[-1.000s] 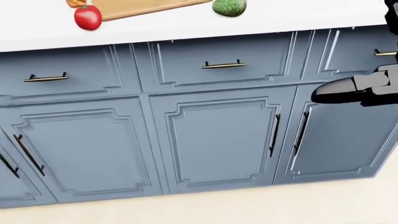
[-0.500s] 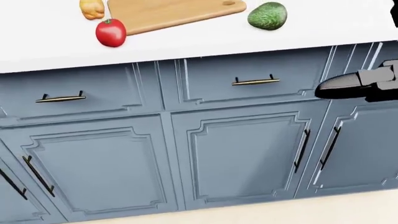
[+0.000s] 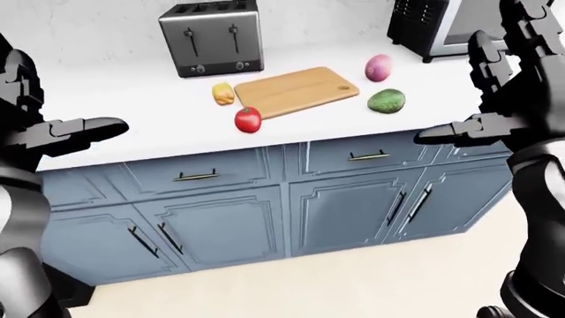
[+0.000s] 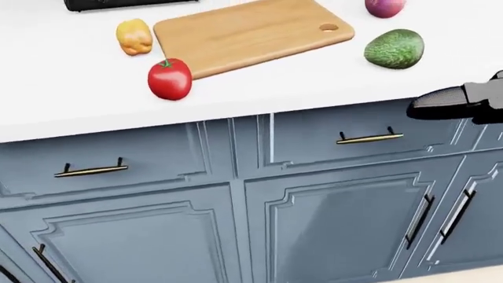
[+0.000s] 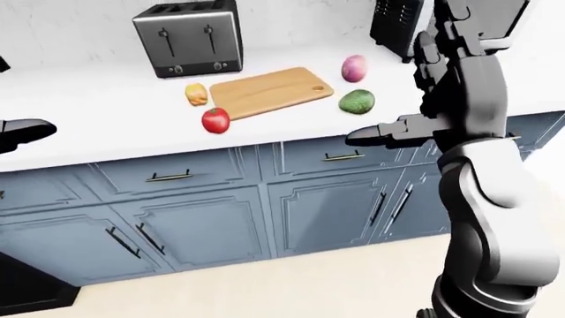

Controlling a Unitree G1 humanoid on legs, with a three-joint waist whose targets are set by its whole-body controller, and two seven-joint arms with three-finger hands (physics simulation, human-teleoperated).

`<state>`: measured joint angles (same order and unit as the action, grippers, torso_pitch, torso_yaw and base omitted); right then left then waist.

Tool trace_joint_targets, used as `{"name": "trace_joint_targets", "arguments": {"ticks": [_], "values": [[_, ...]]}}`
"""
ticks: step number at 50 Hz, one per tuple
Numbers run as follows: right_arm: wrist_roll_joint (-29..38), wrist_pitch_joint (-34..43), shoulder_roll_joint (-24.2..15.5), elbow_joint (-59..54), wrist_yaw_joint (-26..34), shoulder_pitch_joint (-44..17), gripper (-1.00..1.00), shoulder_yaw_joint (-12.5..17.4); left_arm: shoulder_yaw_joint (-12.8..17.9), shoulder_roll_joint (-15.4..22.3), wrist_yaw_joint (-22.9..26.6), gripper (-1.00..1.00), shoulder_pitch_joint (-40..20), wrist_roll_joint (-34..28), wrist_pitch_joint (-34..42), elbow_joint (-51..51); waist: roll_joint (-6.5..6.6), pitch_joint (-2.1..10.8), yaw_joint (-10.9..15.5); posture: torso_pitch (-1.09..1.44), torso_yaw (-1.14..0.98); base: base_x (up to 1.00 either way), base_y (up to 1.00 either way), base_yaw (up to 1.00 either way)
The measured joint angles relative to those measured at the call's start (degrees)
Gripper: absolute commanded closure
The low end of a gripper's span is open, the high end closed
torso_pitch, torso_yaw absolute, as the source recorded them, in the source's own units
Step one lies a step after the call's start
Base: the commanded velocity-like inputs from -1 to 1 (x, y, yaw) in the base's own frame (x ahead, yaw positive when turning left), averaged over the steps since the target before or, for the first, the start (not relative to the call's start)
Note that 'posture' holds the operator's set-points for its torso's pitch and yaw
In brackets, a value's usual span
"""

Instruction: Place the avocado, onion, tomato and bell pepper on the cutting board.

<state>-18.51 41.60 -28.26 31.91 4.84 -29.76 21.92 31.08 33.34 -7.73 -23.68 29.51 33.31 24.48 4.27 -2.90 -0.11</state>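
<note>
Here we see both hands empty: left hand [image 3: 66, 130] and right hand [image 3: 495, 99] raised with fingers spread, touching nothing. Bell pepper [image 4: 134, 36], tomato [image 4: 169, 78], avocado [image 4: 394, 48] and onion [image 4: 384, 7] lie on the counter [image 4: 71, 88] around the bare cutting board [image 4: 252, 32].

**Both robot arms are up, hands open and holding nothing**

The black three-finger left hand [image 3: 66, 131] sits at the left edge of the left-eye view. Its fingers are spread and one points to the right. The black three-finger right hand [image 3: 490, 99] is raised at the right edge. Two fingers stick up and one points left. The grey right arm [image 5: 490, 218] bends up from the bottom of the right-eye view.
</note>
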Motion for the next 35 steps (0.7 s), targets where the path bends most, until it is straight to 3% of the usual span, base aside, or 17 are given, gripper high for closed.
{"name": "trace_joint_targets", "arguments": {"ticks": [3,12,13,15,18,21,24,25,27,29,35], "values": [[-0.5,0.9,-0.3,-0.3,0.4,0.3,-1.00,-0.3,0.2,0.0,-0.3,-1.00,0.4,-0.2,0.7,-0.4,-0.60,-0.28,0.5,0.00,0.00,0.26,0.29,0.00],[-0.7,-0.3,-1.0,0.3,-0.3,-0.7,-1.00,1.0,0.2,0.5,-0.1,-1.00,-0.3,-0.1,0.0,0.2,-7.06,0.06,1.1,0.00,0.00,0.26,0.28,0.00],[-0.7,-0.3,-1.1,0.0,-0.3,-0.4,-1.00,1.1,0.0,0.0,0.0,-1.00,-0.2,-0.1,-0.1,0.4,-6.29,-0.16,0.6,0.00,0.00,0.26,0.28,0.00],[-0.6,0.2,-0.9,-0.8,-0.5,0.3,-1.00,1.4,-0.9,-0.4,0.2,-1.00,0.2,0.1,0.2,-0.1,-6.61,-0.53,-0.1,0.00,0.00,0.25,0.28,0.00],[-0.3,0.8,-1.0,-1.4,-0.8,0.1,-1.00,1.3,-1.2,-0.2,0.4,-1.00,0.2,0.3,0.8,-0.7,-6.52,0.28,-0.4,0.00,0.00,0.26,0.28,0.00],[-0.6,0.4,-1.4,-0.4,-0.9,-0.5,-1.00,1.8,-0.4,0.4,0.3,-1.00,-0.3,0.3,0.4,0.3,-4.16,0.10,-0.7,0.00,0.00,0.23,0.24,0.00],[-0.9,0.1,-1.6,-0.1,-1.0,-0.7,-1.00,1.9,0.0,0.7,0.2,-1.00,-0.6,0.3,-0.2,0.9,-0.55,0.26,-1.0,0.00,0.00,0.23,0.24,0.00],[-1.0,0.0,-1.1,-0.1,-1.0,-0.6,-1.00,1.7,0.2,0.9,0.2,-1.00,-0.6,0.3,-0.3,0.8,-0.33,0.37,-0.6,0.00,0.00,0.22,0.24,0.00],[-1.4,0.5,-0.6,-0.4,-0.7,0.1,-1.00,0.4,0.6,0.5,-0.1,-1.00,0.2,0.3,0.0,0.1,-0.31,-0.47,0.3,0.00,0.00,0.22,0.23,0.00],[-1.9,1.1,-0.8,-0.8,-0.3,0.3,-1.00,0.0,0.6,0.5,-0.4,-1.00,0.3,0.2,0.8,-0.5,-0.54,-0.26,0.7,0.00,0.00,0.23,0.23,0.00],[-1.8,0.5,-1.7,0.3,-0.8,-0.6,-1.00,1.6,0.9,1.1,-0.4,-1.00,-0.2,0.7,0.6,0.9,-4.22,0.00,0.8,0.00,0.00,0.23,0.22,0.00]]}}
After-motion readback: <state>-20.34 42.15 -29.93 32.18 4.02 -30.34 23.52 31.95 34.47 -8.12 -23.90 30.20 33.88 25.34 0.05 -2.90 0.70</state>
